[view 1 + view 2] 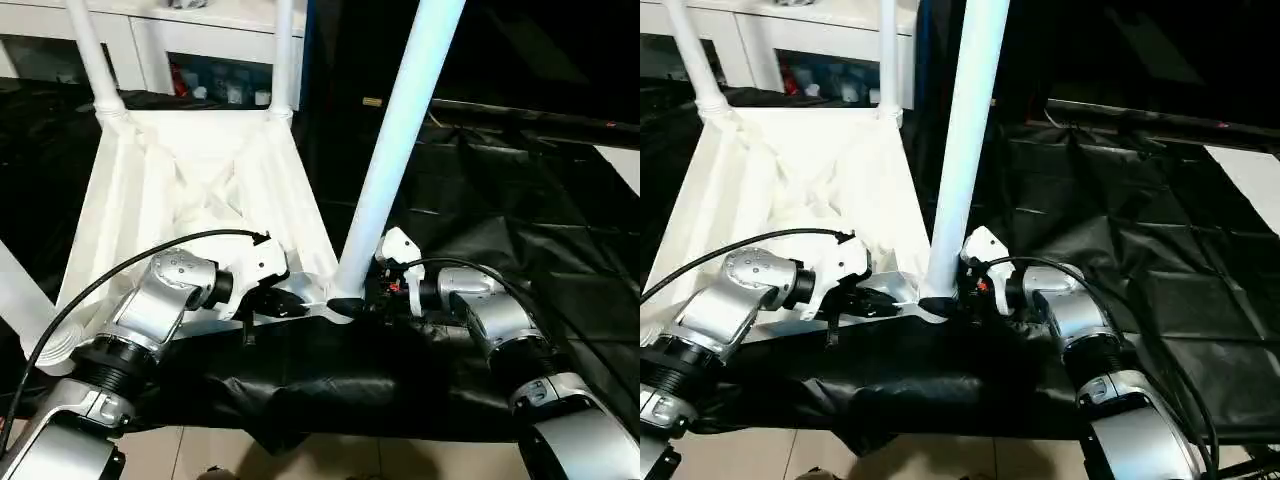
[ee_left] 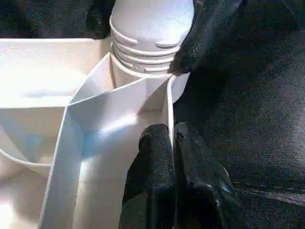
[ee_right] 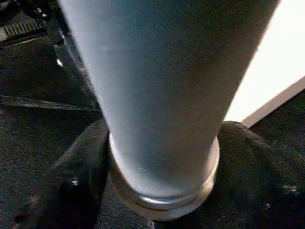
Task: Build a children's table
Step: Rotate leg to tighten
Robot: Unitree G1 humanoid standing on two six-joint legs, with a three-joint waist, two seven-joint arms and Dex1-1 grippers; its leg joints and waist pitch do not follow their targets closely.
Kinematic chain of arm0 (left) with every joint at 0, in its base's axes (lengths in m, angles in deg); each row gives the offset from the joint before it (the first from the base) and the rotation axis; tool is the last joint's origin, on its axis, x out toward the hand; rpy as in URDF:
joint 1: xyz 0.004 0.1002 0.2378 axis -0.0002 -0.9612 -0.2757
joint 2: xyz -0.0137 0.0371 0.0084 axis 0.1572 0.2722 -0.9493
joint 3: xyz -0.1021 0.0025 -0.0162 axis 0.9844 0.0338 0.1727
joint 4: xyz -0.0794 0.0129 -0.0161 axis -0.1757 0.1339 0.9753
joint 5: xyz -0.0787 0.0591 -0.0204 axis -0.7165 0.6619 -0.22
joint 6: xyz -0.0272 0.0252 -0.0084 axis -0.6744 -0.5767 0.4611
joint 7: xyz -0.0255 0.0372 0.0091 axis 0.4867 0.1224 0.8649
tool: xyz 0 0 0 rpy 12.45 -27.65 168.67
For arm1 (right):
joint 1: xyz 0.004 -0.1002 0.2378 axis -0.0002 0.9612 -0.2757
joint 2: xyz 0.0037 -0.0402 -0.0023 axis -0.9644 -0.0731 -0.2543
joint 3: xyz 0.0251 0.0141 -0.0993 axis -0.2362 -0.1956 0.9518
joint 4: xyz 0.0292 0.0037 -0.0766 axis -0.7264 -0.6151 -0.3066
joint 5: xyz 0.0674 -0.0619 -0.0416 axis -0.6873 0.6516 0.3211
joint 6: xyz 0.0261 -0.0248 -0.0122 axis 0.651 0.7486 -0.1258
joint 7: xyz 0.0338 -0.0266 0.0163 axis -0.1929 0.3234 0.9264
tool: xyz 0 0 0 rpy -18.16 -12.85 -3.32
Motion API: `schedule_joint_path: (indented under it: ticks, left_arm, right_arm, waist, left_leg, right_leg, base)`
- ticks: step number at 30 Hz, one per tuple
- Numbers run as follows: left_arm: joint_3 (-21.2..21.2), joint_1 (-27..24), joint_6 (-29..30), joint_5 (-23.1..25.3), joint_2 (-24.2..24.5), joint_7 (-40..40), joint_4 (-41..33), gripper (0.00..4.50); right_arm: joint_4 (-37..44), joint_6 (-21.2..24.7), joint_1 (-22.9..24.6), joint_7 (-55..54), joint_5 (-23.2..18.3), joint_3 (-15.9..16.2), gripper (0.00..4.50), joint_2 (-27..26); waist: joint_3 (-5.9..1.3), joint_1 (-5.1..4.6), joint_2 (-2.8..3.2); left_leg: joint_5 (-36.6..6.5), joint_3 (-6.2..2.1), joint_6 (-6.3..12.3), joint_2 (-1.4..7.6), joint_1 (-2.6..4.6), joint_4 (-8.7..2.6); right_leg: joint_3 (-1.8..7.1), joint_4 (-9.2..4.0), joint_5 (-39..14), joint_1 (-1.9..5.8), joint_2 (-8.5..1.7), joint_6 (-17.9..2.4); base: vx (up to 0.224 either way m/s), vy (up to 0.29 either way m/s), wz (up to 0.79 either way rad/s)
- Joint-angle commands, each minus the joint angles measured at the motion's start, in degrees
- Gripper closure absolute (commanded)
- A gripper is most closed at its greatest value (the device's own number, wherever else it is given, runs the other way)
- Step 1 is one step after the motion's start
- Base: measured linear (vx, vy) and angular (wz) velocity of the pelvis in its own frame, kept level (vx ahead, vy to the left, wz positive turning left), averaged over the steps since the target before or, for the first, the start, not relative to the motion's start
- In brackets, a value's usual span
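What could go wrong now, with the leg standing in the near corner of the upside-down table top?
1. The right claw sits around the leg base; if it lets go early, the tall leg may tip.
2. The left claw pinches only a thin rim of the table top, so the top might slip during twisting.

Silver forearms [image 1: 160, 300], white wrist housings, black cables, black end effector fingers [image 2: 157, 162].
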Motion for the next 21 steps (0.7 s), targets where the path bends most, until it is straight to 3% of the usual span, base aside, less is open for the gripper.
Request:
schedule_joint_path:
  ticks: [1,4,8,11,13,14,18,20,21]
  left_arm:
    - [-2.79,-1.28,0.01,-1.59,-1.70,-3.74,0.12,4.50]
    - [-1.69,-0.24,0.68,-0.51,-3.55,1.16,2.26,4.50]
    - [0.27,3.22,2.06,2.01,-9.12,13.20,7.68,4.50]
    - [0.82,4.63,2.75,2.54,-11.20,16.89,9.41,4.50]
    - [1.71,6.79,3.70,3.09,-14.59,22.10,11.78,4.50]
    - [1.88,7.62,3.84,3.68,-16.15,24.15,12.72,4.50]
    - [1.54,8.01,3.24,4.34,-17.47,25.01,13.39,4.50]
    - [1.04,7.69,2.63,4.20,-17.50,23.85,13.16,4.50]
    - [0.81,7.30,2.35,3.93,-17.06,22.60,12.68,4.50]
  right_arm:
    - [0.61,1.10,0.07,-0.46,-0.46,-0.73,1.39,0.05]
    - [-0.04,1.45,0.41,-3.59,-1.12,-2.02,1.54,-1.44]
    - [-5.08,1.92,-0.08,-18.18,-0.25,-4.47,1.71,-6.24]
    - [-7.08,2.52,-0.62,-23.22,-0.11,-5.35,1.75,-8.05]
    - [-9.29,4.05,-1.98,-31.62,-0.93,-7.74,1.75,-11.64]
    - [-10.56,4.47,-3.08,-36.26,-1.03,-8.93,1.75,-13.62]
    - [-11.03,2.50,-3.60,-37.66,0.36,-8.17,1.75,-15.24]
    - [-10.73,1.44,-3.59,-36.62,1.14,-7.34,1.06,-15.28]
    - [-10.44,1.28,-3.55,-35.51,1.35,-6.99,1.06,-14.79]
  waist:
    - [-3.59,0.12,0.83]
    - [-3.55,0.05,0.75]
    - [-3.33,-0.03,0.67]
    - [-3.32,-0.25,0.52]
    - [-3.21,-0.46,0.60]
    - [-3.26,-0.48,1.02]
    - [-3.33,-0.78,0.93]
    - [-3.38,-0.73,0.88]
    - [-3.37,-0.73,0.75]
  left_leg:
    - [-17.26,0.48,-0.02,0.34,0.64,-3.76]
    - [-16.73,0.55,0.00,0.28,0.55,-3.75]
    - [-19.26,0.34,-1.66,0.20,0.81,-3.88]
    - [-20.82,0.10,-1.80,0.00,0.75,-3.85]
    - [-21.63,0.15,-1.61,-0.09,0.89,-3.77]
    - [-22.13,-0.04,-1.84,-0.16,0.98,-3.81]
    - [-23.29,-0.08,-1.59,-0.13,0.83,-3.82]
    - [-23.07,-0.08,-1.20,-0.11,0.76,-3.84]
    - [-22.87,-0.06,-1.04,-0.12,0.67,-3.86]
  right_leg:
    - [2.01,-4.03,-14.99,2.70,-2.04,-11.61]
    - [2.05,-4.01,-14.63,2.68,-1.99,-11.62]
    - [1.98,-4.66,-21.40,2.28,-2.25,-9.69]
    - [1.78,-5.24,-25.76,2.28,-2.37,-7.88]
    - [1.78,-5.61,-27.29,1.90,-2.27,-7.24]
    - [1.63,-5.65,-28.46,1.91,-2.29,-6.85]
    - [1.51,-5.94,-27.67,1.77,-2.22,-6.43]
    - [1.53,-5.81,-26.75,1.86,-2.18,-6.75]
    - [1.53,-5.79,-26.42,1.91,-2.16,-6.84]
  base:
    - [0.000,0.000,0.00]
    - [0.000,0.000,0.00]
    - [0.000,0.000,0.00]
    - [0.000,0.000,0.00]
    - [0.000,0.000,0.00]
    - [0.000,0.000,0.00]
    - [0.000,0.000,0.00]
    - [0.000,0.000,0.00]
    - [0.000,0.000,0.00]
